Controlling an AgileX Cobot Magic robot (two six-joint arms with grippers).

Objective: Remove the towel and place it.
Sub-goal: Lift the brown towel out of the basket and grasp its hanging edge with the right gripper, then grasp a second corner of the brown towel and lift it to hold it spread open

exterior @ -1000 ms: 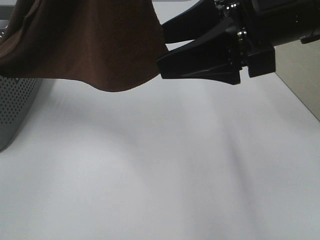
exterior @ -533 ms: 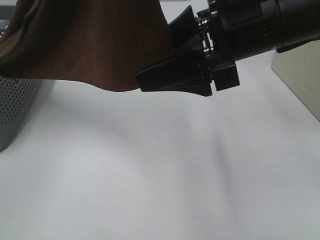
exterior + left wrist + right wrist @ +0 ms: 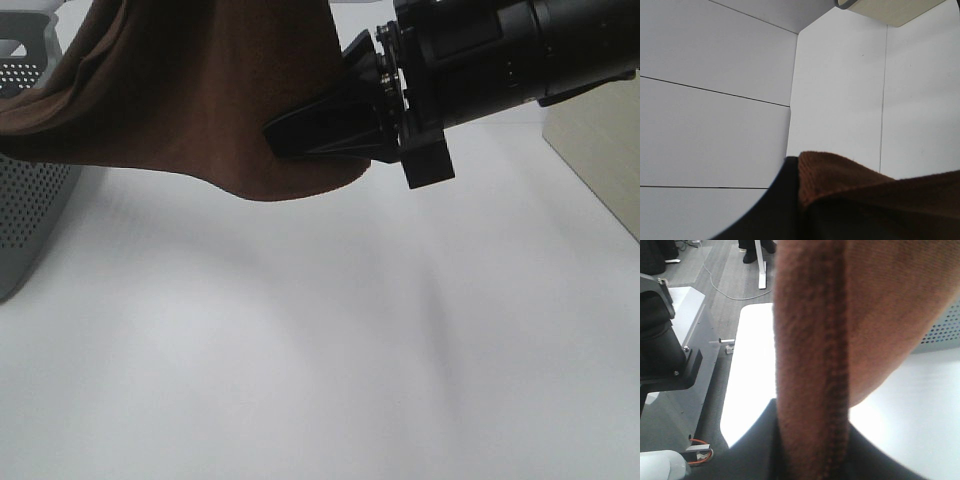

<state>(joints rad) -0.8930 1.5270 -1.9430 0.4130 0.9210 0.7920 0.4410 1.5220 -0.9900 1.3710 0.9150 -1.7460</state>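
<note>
Bright, even light washes the white table (image 3: 300, 380) nearly featureless, with soft grey shadows lying beneath the hanging towel (image 3: 200, 90). In the right wrist view the towel looms close and blurred.

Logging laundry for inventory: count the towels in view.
1. The towel hangs above the table, gripped near its lower edge by the right end effector. The basket could hide others.

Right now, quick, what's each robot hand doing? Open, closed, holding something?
Left gripper: looks closed on the towel, though only one finger shows.
Right gripper: closed on the towel's edge.
</note>
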